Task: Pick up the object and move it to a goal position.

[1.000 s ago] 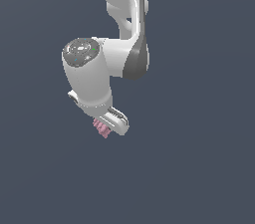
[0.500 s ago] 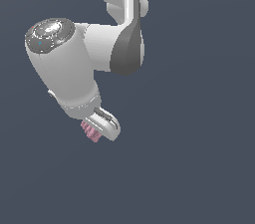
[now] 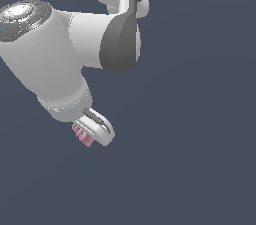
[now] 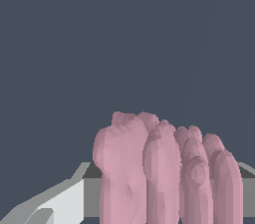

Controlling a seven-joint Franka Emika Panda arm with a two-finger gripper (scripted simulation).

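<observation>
Between my white fingers (image 3: 95,134) sits the small pale pink ribbed lump (image 3: 82,135), clamped and airborne, so pick looks done; goal position isn't visible, move remains.

A matt, ribbed pink object (image 3: 82,135) is seen against the smooth, glossy white plastic-looking gripper (image 3: 92,128) and arm (image 3: 50,54).

The white arm angles down, its claw (image 3: 90,133) clamped on the pink object.
</observation>
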